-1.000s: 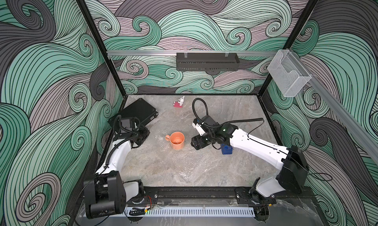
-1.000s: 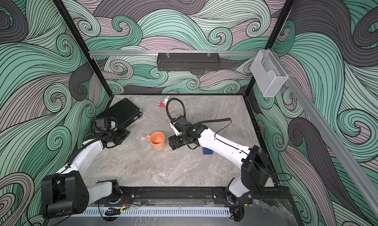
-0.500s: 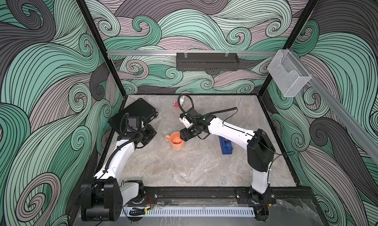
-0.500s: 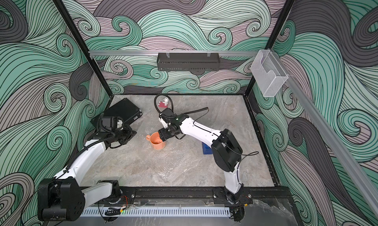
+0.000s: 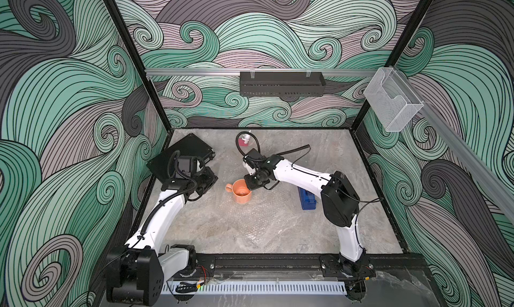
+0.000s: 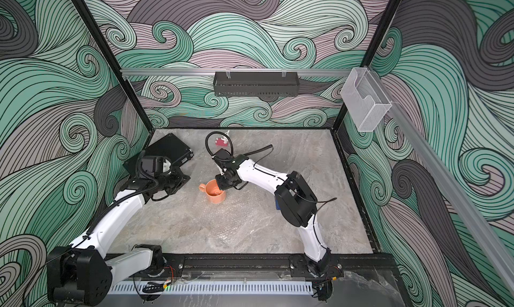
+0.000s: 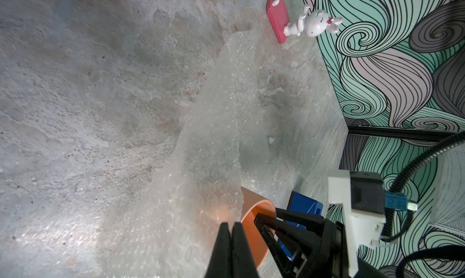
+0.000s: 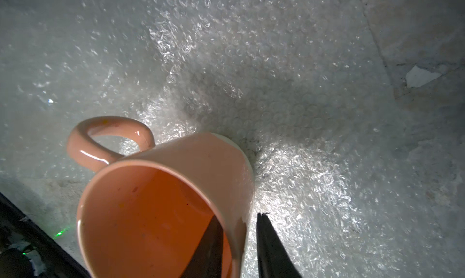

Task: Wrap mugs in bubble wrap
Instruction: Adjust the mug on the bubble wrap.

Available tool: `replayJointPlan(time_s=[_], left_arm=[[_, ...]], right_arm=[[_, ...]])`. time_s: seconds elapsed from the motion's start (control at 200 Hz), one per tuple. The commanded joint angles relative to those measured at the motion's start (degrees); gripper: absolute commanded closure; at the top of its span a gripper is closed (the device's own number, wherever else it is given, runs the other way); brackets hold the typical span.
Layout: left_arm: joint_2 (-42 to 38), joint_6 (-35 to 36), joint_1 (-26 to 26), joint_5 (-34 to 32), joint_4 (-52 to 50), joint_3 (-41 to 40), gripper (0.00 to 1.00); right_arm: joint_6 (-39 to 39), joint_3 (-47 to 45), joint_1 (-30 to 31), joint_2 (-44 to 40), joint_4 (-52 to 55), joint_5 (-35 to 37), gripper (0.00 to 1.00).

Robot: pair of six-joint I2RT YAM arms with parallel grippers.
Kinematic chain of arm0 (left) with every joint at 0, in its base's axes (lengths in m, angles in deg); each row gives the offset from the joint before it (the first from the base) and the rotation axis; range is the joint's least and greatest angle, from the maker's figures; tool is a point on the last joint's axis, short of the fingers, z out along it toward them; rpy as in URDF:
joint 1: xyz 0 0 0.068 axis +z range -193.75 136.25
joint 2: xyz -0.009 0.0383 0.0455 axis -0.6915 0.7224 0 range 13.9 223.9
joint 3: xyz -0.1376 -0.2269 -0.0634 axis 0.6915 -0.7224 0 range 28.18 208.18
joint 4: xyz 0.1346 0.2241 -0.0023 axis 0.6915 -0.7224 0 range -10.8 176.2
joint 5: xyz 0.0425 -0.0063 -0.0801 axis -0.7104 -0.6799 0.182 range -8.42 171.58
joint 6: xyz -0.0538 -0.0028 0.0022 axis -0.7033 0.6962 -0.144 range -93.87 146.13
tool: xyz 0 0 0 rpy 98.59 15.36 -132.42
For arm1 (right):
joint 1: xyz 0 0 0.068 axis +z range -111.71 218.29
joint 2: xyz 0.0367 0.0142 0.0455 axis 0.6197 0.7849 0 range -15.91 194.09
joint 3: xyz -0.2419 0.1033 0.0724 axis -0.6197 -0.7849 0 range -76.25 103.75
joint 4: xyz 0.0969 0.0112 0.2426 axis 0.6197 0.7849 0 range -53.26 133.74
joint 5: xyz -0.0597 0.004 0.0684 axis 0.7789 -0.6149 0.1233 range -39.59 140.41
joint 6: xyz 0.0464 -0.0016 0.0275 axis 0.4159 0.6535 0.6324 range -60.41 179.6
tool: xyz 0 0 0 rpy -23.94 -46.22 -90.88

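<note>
The salmon-orange mug [image 5: 241, 191] [image 6: 215, 192] stands upright on the bubble wrap [image 8: 289, 100] near the middle of the table, handle pointing left. My right gripper [image 5: 250, 183] [image 8: 239, 215] reaches over its right rim, one finger inside the mug and one outside, closing on the wall. My left gripper [image 7: 230, 225] [image 5: 208, 180] is just left of the mug, shut on the edge of the bubble wrap [image 7: 214, 138]. That edge is lifted off the table and partly veils the mug [image 7: 254, 213] in the left wrist view.
A blue tape dispenser [image 5: 307, 200] lies right of the mug, under my right arm. A black case [image 5: 183, 155] sits at the back left behind my left wrist. A red-and-white figurine [image 7: 309, 25] stands by the back wall.
My right arm swung left from beside the blue dispenser to the mug, and its jaws are closing over the rim. My left arm shifted slightly right toward the mug, staying shut.
</note>
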Motion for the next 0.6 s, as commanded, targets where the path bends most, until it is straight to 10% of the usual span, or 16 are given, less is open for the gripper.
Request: replayJointPlan(time_s=[0.0, 0.325, 0.596], left_arm=[[-0.3, -0.7, -0.9, -0.5, -0.8, 2.2, 1.00], [-0.7, -1.3, -3.1, -0.4, -0.4, 2.0, 1.00], [-1.5, -2.5, -5.8, 0.0, 0.5, 1.5, 1.00]], right_arm=[[4.2, -0.3, 0.5, -1.5, 1.4, 4.0, 0.83], [10.1, 0.0, 1.7, -1.8, 1.0, 5.4, 0.95], [10.4, 1.1, 2.8, -2.8, 2.2, 5.2, 0.63]])
